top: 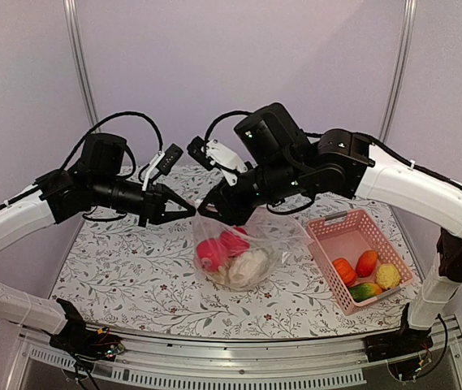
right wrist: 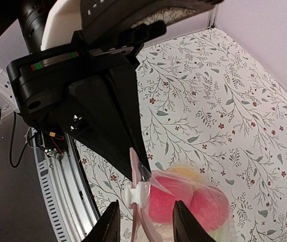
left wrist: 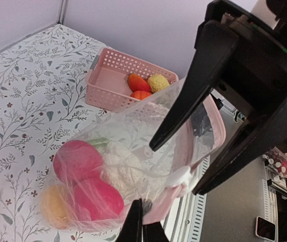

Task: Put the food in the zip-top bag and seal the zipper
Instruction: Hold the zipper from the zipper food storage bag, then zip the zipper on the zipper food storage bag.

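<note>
The clear zip-top bag (top: 256, 234) hangs just above the table and holds food: red round fruits (left wrist: 77, 160), a white cauliflower (left wrist: 120, 169) and a yellow-orange piece (left wrist: 55, 206). My left gripper (left wrist: 141, 222) is shut on the end of the pink zipper (left wrist: 216, 126). The white slider (right wrist: 137, 194) sits on the strip just past that pinch. My right gripper (right wrist: 147, 206) is open, its fingers (left wrist: 183, 101) standing either side of the slider with a gap still showing. In the top view both grippers meet over the bag's left corner, the left (top: 188, 210) and the right (top: 213, 210).
A pink slotted basket (top: 328, 221) stands at the right of the table with orange pieces (top: 367, 262), a green piece (top: 364, 291) and a yellow one (top: 388, 276) in it. The flowered tablecloth (top: 117, 268) covers the table. Its near edge is a metal rail (right wrist: 57, 176).
</note>
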Controlling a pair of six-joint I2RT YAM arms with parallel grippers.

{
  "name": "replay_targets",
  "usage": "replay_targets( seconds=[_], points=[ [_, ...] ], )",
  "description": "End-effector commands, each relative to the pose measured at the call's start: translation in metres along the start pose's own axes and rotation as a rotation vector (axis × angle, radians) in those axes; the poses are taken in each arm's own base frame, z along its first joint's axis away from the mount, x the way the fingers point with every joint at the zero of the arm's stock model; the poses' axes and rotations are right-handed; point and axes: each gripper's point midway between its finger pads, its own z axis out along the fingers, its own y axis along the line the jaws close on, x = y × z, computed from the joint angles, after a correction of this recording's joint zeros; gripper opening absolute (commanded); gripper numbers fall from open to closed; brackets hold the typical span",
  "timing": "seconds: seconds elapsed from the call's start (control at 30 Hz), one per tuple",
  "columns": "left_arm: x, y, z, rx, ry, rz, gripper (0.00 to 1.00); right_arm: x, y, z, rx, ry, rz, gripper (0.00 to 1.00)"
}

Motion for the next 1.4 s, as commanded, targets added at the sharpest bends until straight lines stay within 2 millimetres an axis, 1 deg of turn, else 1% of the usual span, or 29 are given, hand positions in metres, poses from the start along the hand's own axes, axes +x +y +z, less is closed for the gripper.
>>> replay_targets(
  seconds=[0.0,0.13,0.3,0.53,0.57,0.73,0.87,1.17,1.37],
  points=[
    [-0.002,0.000,-0.002,0.011,-0.019,0.006,0.00,-0.006,0.006,0.008,-0.009,-0.004,-0.006,0.32],
    [-0.002,0.000,-0.002,0.010,-0.019,0.006,0.00,-0.007,0.007,0.012,-0.010,-0.004,-0.009,0.28],
    [-0.002,0.002,-0.002,0.005,-0.018,0.005,0.00,-0.006,0.008,0.016,-0.007,0.000,-0.008,0.18],
    [-0.002,0.006,-0.004,-0.030,-0.022,0.005,0.00,-0.007,0.009,0.015,-0.009,-0.006,-0.006,0.07],
    [-0.002,0.008,-0.004,-0.041,-0.024,0.005,0.00,-0.007,0.004,0.014,0.022,-0.010,-0.005,0.06],
    [-0.003,0.018,-0.009,-0.100,-0.033,0.001,0.00,-0.003,0.001,0.010,0.040,-0.010,-0.002,0.02],
    [-0.005,0.023,-0.011,-0.121,-0.040,-0.009,0.00,0.002,-0.003,0.006,0.059,-0.006,0.003,0.01],
    [-0.006,0.027,-0.013,-0.133,-0.049,-0.017,0.00,0.012,-0.010,-0.002,0.094,-0.001,0.023,0.01],
    [-0.007,0.026,-0.014,-0.121,-0.053,-0.016,0.00,0.014,-0.011,-0.009,0.095,-0.008,0.034,0.00]
  ],
)
